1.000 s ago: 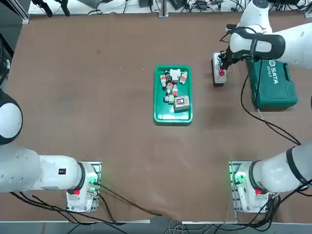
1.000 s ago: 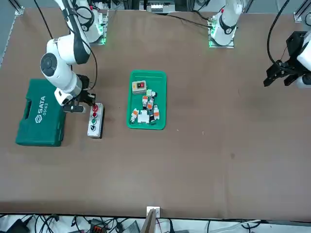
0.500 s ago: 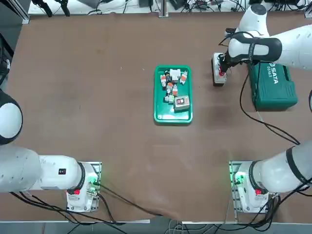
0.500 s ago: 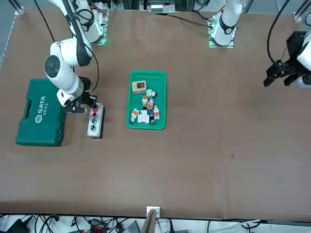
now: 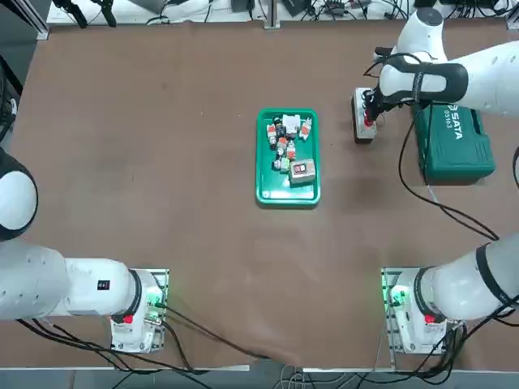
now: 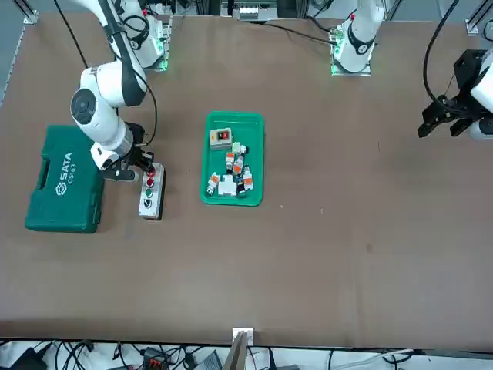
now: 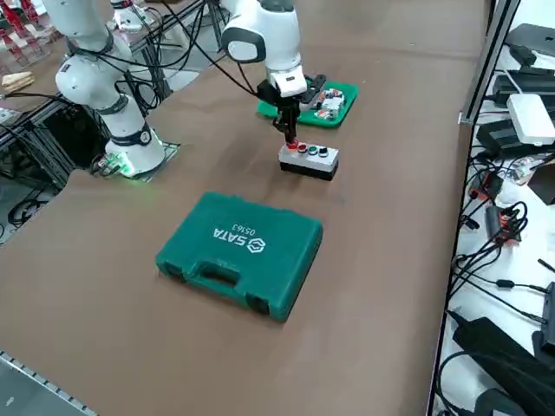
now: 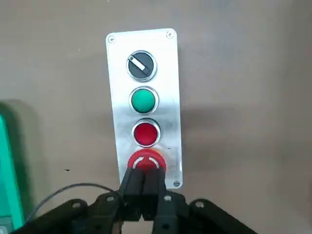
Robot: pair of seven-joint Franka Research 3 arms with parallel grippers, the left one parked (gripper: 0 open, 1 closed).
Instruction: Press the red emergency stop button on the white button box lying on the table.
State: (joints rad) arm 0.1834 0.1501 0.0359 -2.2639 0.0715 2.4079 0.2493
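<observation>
Right tool: You had the right tool point(image 8: 144, 171) pressed together, its two fingers side by side with nothing pinched between them. Over the last second it had come down a little over the robot-side end of the box, then had all but settled.
Red emergency stop button: The red emergency stop button point(image 8: 146, 159) sat at the robot-side end of the white button box point(image 8: 168, 97), right at the fingertips, which hid part of its rim. You could not tell whether it had gone down.
White button box: It lay flat near the far edge of the surface point(image 5: 203, 243), toward the far right corner, and had not visibly moved.
Smaller red button: The smaller red button point(image 8: 146, 134) came next along the box, just beside your target, then the green button point(image 8: 143, 101) and the dark selector point(image 8: 141, 66).
Green case: The green case point(image 7: 238, 251) lay between the box and the surface's right edge, unmoved and apart from the tool.
Meaning for the task: The approach looked finished and the press itself seemed to be the step in hand. You probably needed a straight push down on the knob's middle; off its rim, the fingers could have slipped or nudged the box.
</observation>
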